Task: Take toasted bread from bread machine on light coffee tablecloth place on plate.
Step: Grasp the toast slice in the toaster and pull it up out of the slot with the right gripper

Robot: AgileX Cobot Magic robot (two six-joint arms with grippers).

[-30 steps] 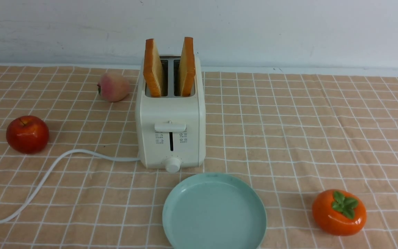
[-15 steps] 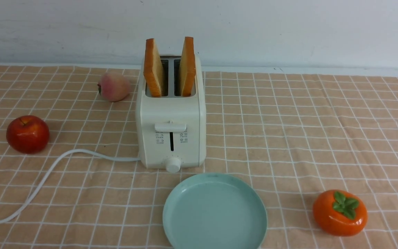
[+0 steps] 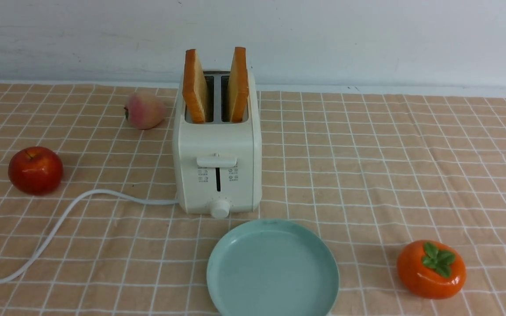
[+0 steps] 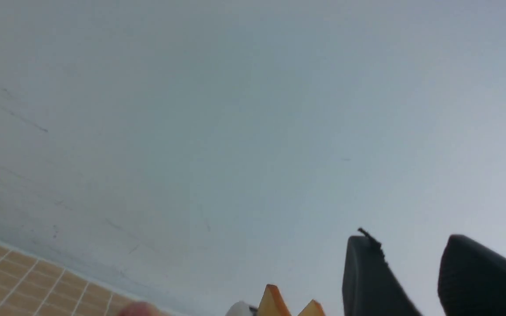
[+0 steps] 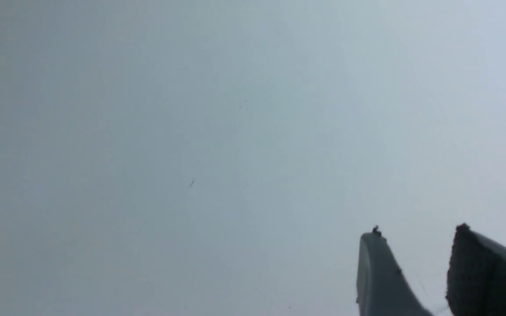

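Observation:
The cream-white bread machine [image 3: 217, 149] stands on the light coffee tablecloth [image 3: 389, 153] in the front view. Two slices of toasted bread rise upright from its slots, one on the left [image 3: 195, 85] and one on the right [image 3: 238, 83]. Just in front lies the teal plate [image 3: 272, 224] with nothing on it. Neither arm shows in the front view. In the left wrist view my left gripper [image 4: 411, 241] is open and holds nothing, with a toast corner [image 4: 272, 300] low in the picture. My right gripper [image 5: 415, 232] is also open and faces bare wall.
A red apple [image 3: 35, 170] and a peach [image 3: 144, 109] lie left of the toaster. An orange persimmon [image 3: 431, 270] sits at the front right. The white cord [image 3: 59, 219] trails from the toaster to the front left. A pale wall stands close behind.

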